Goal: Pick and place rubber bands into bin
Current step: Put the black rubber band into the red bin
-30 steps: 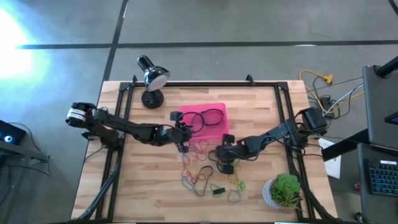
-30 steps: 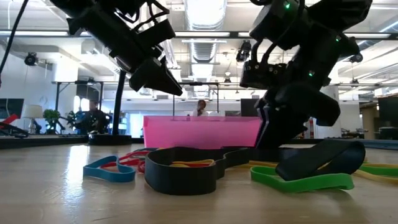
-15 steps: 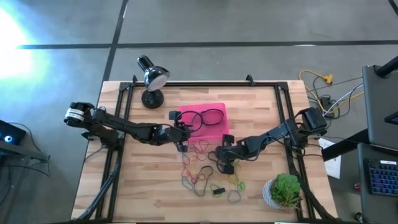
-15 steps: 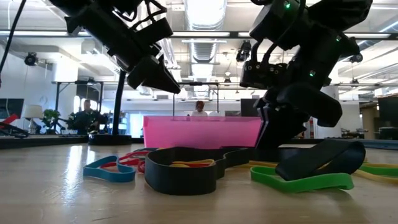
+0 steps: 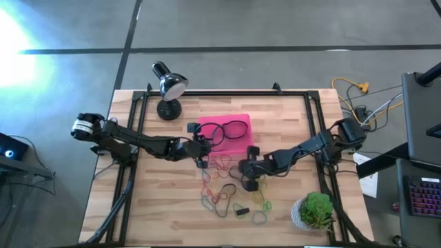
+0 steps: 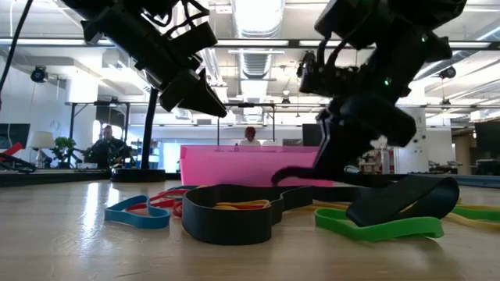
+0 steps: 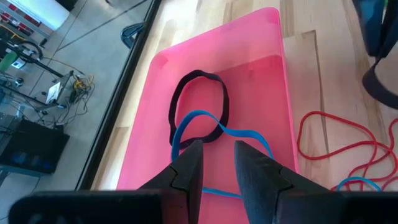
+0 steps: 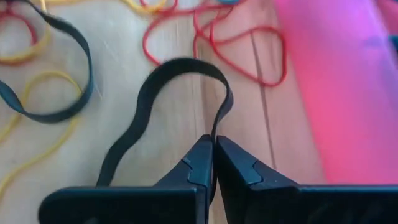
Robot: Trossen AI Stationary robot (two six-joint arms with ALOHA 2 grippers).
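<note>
Right gripper (image 8: 212, 163) fingers pinched together on a black rubber band (image 8: 163, 81) looping ahead of the tips, left gripper (image 7: 217, 163) fingers apart above the bin (image 7: 261, 81)

A light wooden bench (image 5: 158, 207) with a black metal frame stands on a grey concrete floor (image 5: 275, 27). A black desk lamp (image 5: 167, 86) sits at its far left corner. A green leafy plant in a white pot (image 5: 313, 211) stands at the near right corner. Yellow cables (image 5: 358, 89) lie on the floor beyond the right edge. Far across the room, two people (image 6: 250, 137) appear, possibly seated.
</note>
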